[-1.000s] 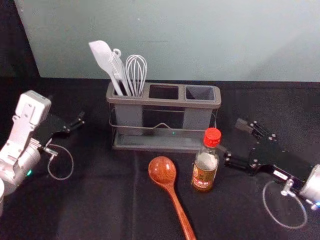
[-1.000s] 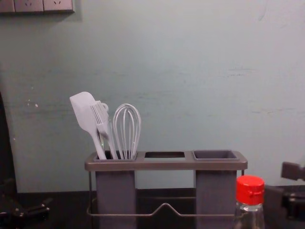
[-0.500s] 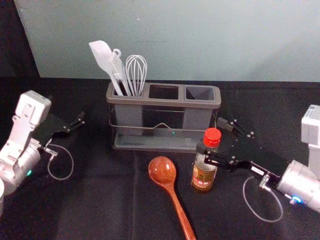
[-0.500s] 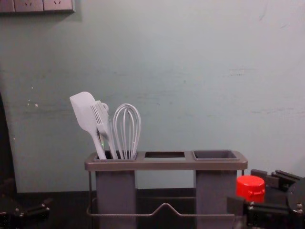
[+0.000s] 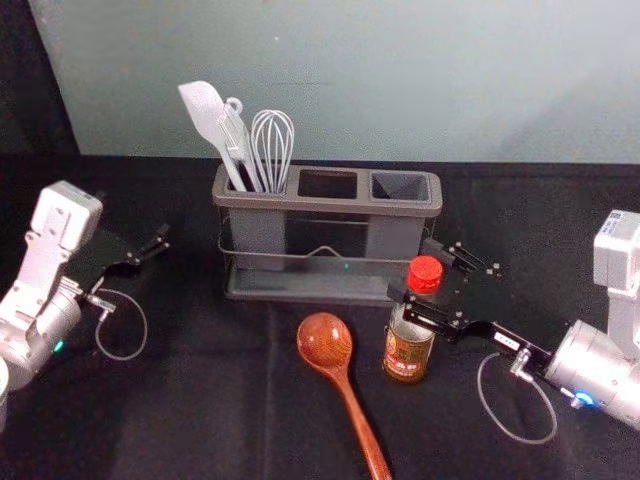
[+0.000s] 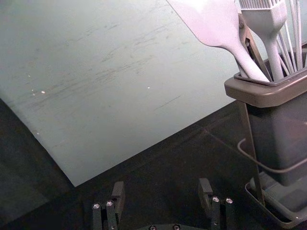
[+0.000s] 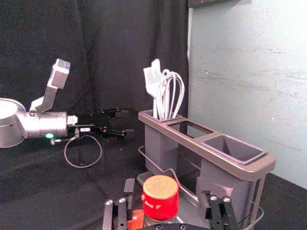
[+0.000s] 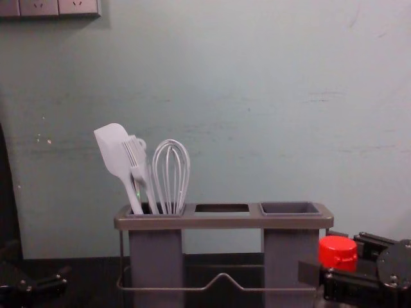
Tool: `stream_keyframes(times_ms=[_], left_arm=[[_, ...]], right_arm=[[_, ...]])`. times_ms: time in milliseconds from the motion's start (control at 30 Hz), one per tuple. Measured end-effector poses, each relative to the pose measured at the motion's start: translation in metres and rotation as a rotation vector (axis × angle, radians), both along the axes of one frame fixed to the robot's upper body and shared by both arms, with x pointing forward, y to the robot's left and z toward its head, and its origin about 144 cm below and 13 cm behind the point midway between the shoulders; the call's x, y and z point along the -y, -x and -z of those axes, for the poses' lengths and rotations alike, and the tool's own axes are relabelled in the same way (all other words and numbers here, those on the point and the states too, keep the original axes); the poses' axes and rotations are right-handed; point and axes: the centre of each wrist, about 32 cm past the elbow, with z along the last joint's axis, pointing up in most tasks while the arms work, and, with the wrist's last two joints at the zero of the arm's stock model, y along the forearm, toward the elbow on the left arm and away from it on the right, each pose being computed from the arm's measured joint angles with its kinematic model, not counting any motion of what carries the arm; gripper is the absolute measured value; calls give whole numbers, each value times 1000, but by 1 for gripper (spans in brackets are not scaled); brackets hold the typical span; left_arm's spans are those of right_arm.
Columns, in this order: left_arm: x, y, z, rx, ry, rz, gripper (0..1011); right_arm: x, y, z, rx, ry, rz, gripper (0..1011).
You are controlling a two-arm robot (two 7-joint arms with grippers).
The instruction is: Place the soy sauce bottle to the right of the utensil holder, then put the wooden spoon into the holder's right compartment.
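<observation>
Red-capped, the soy sauce bottle (image 5: 405, 350) stands upright on black cloth (image 5: 220, 400), at 5 o'clock from the utensil holder (image 5: 345, 206); the right gripper (image 5: 413, 270) reaches in from 3 o'clock, fingers parted on either side of the bottle; the wooden spoon (image 5: 325, 342) lies at the bottle's 9 o'clock, handle pointing to 5; whisk (image 5: 272, 150) and spatula (image 5: 205, 110) fill the left compartment; the left gripper (image 5: 164, 238) idles at the holder's 9 o'clock, fingers apart.
</observation>
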Motion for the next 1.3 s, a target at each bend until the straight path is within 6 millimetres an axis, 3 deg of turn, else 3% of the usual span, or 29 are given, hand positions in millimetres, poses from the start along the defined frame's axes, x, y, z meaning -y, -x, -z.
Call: stream_keyframes(times_ms=[200,433,800,1300], left_arm=[[0,0,0,0,0,0,1005],[0,0,0,0,0,0,1005],[0,0,0,0,0,0,1005],[0,0,0,0,0,0,1005]], right_arm=[[0,0,-1,-2,0,-4,681],[0,3,-3,2,9,-11,407],[8,13,-12,26,30,2,383],[46,13,-13,32,25,169,383]])
